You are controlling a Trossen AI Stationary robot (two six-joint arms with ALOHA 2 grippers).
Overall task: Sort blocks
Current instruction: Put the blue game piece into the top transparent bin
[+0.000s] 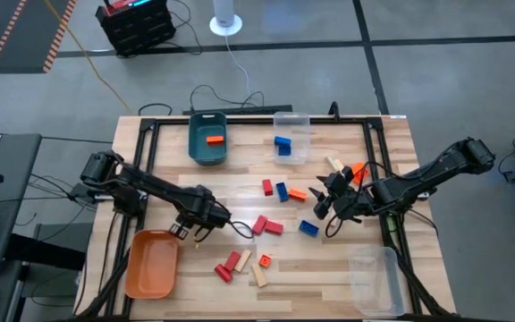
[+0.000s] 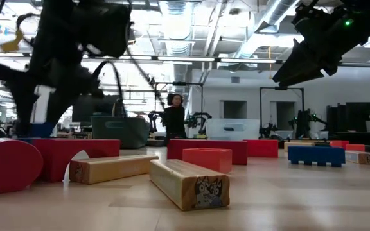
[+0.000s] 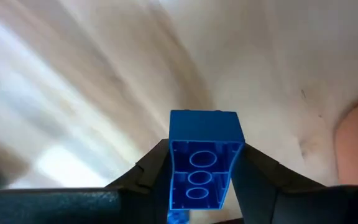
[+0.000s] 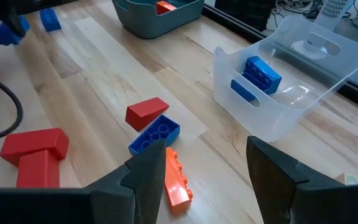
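My left gripper (image 1: 189, 233) is above the table by the far right corner of the orange bin (image 1: 150, 264), shut on a blue block (image 3: 201, 134). My right gripper (image 4: 207, 180) is open and lifted above the table's right middle (image 1: 326, 204). One of its fingers stands next to an orange block (image 4: 176, 180) without touching it. A blue block (image 4: 157, 134) and a red block (image 4: 146, 112) lie just beyond. Several red, blue, orange and pale wood blocks (image 1: 266, 224) lie flat across the middle and near part of the table. My left gripper pinches the blue block between its two fingers (image 3: 151, 171), one on each long side wall (image 3: 174, 155). The hollow underside with three round sockets (image 3: 197, 177) faces the wrist camera. The block pokes out past the fingertips, clear of the table.
A teal bin (image 1: 208, 139) at the far edge holds an orange block. A clear bin (image 4: 291, 81) beside it holds blue blocks. A second clear bin (image 1: 374, 277) sits at the near right. Cables cross the table by both grippers. A person (image 2: 172, 115) stands beyond the table.
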